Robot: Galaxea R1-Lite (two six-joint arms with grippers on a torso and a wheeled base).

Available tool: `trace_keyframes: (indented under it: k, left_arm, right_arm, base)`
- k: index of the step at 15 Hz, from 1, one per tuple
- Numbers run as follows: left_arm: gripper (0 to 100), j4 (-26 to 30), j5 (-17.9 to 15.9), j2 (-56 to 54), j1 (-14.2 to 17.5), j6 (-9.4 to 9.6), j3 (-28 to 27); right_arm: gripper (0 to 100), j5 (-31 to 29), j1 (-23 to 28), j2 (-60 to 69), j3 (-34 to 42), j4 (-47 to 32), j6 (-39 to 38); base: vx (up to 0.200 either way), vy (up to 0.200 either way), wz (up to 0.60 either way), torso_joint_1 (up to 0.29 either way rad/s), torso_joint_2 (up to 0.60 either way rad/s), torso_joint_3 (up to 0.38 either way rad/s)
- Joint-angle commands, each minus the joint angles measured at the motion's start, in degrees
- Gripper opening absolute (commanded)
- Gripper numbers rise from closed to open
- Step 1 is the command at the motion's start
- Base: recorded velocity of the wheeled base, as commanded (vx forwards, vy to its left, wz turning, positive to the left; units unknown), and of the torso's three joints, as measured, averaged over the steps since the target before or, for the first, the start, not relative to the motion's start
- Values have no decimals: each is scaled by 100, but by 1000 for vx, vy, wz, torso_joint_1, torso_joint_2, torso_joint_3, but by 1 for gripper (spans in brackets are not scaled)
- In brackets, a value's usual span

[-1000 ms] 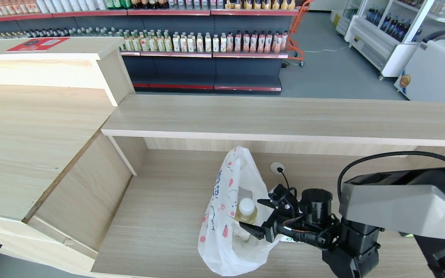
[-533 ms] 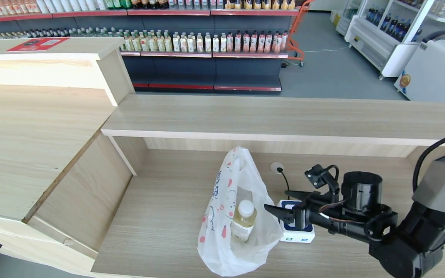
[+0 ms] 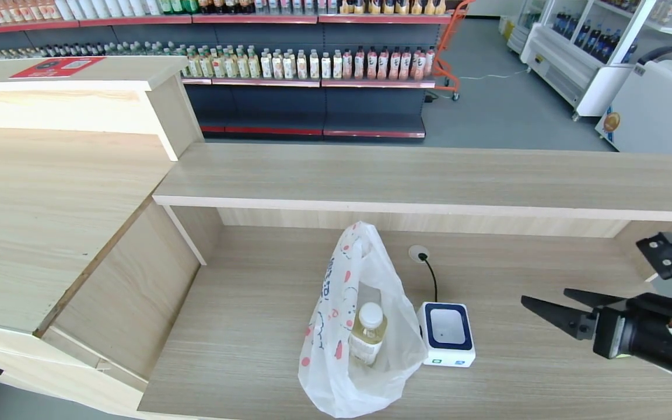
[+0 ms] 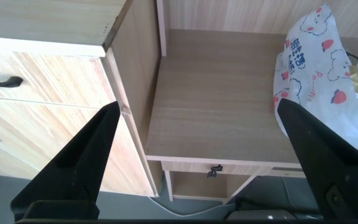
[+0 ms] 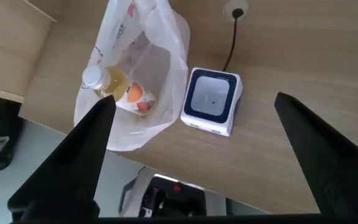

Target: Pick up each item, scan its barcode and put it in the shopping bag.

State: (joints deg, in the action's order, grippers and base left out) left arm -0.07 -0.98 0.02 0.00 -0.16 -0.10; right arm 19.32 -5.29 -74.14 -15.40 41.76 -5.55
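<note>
The bottle (image 3: 368,332) stands inside the shopping bag (image 3: 336,361) on the lower worktop (image 3: 242,326). Its long axis is close to vertical, its white cap is uppermost, and its yellowish body leans slightly against the bag's wall. Just beside the bag, on the robot's right, sits the white scanner (image 3: 447,341), window facing up. A black cable (image 3: 431,280) runs from it to a round socket (image 3: 418,253) at the back of the worktop. The right pincer (image 3: 544,295) hangs above the worktop well to the right of the scanner, empty, with its fingers spread wide and the tips pointing toward the bag. A second ago it was at the bag's mouth, right by the bottle and hiding the scanner. Half a second ago it was over the scanner. It has now drawn back, leaving the scanner fully uncovered, while the bottle has stayed in the bag. The left pincer (image 4: 197,106) is also spread apart and empty, above the worktop's near edge to the left of the bag.
</note>
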Motion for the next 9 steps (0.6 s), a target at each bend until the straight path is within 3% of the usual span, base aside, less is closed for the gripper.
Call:
trace_keyframes:
  k: [1,2,5,9]
  left_arm:
    - [100,-1,1,-2,0,-2,1]
    - [100,-1,1,-2,0,-2,1]
    - [100,-1,1,-2,0,-2,1]
    - [100,-1,1,-2,0,-2,1]
  right_arm:
    - [100,-860,538,3899,1162,-2102,36]
    - [100,-948,573,4786,1496,-2471,186]
    - [100,-1317,705,7133,1496,-4071,273]
    - [100,-1581,573,7414,1540,-4045,669]
  base:
    - [0,0,0,0,0,0]
    - [0,0,0,0,0,0]
    - [0,0,0,0,0,0]
    - [0,0,0,0,0,0]
